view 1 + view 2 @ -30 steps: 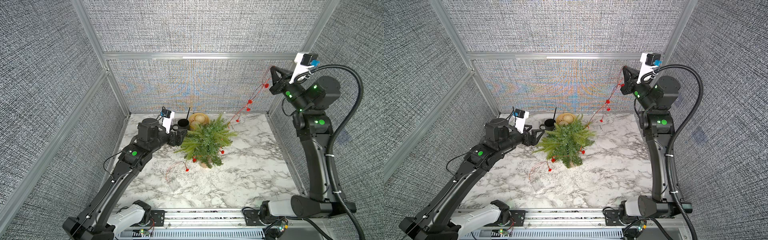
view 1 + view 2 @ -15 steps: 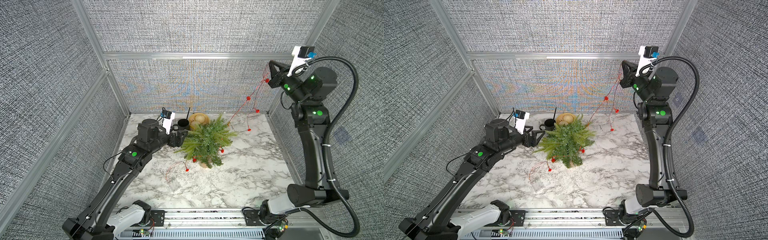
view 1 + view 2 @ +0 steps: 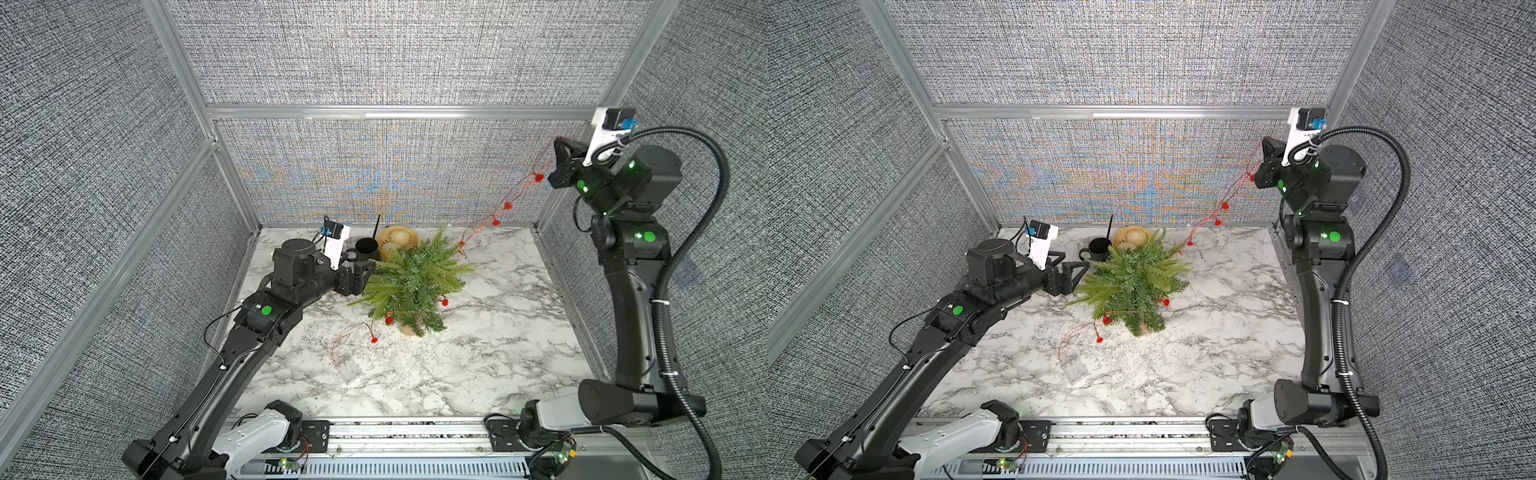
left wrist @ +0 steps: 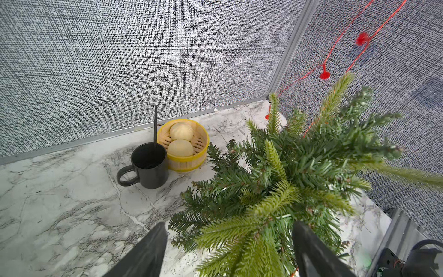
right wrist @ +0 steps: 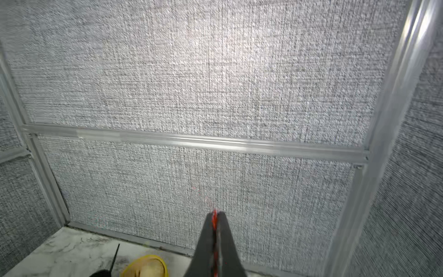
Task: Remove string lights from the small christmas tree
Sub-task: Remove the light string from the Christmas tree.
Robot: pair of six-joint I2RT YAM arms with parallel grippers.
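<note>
The small christmas tree [image 3: 411, 286] [image 3: 1133, 282] [image 4: 287, 179] stands on the marble table on a pale base. The string lights [image 3: 508, 205] [image 3: 1225, 205] [image 4: 324, 75] rise as red wire with bulbs from the tree's top to my right gripper [image 3: 557, 143] [image 3: 1266, 143] [image 5: 215, 213], held high near the back right corner and shut on the wire. More wire and bulbs hang low on the tree and trail to a clear battery box [image 3: 348, 368] [image 3: 1074, 368] on the table. My left gripper [image 3: 361, 272] [image 3: 1077, 264] [image 4: 230, 225] is open at the tree's left side, with fronds between its fingers.
A black mug [image 3: 366, 247] [image 4: 149, 165] with a black stick in it and a yellow-rimmed steamer basket [image 3: 398, 241] [image 4: 184, 144] holding two buns stand behind the tree. Grey fabric walls with metal posts close in on three sides, near the right gripper.
My right arm has shifted its pose, keeping the wire in its grip, and the hanging bulbs have swung. The left arm and the tree have stayed where they were.
</note>
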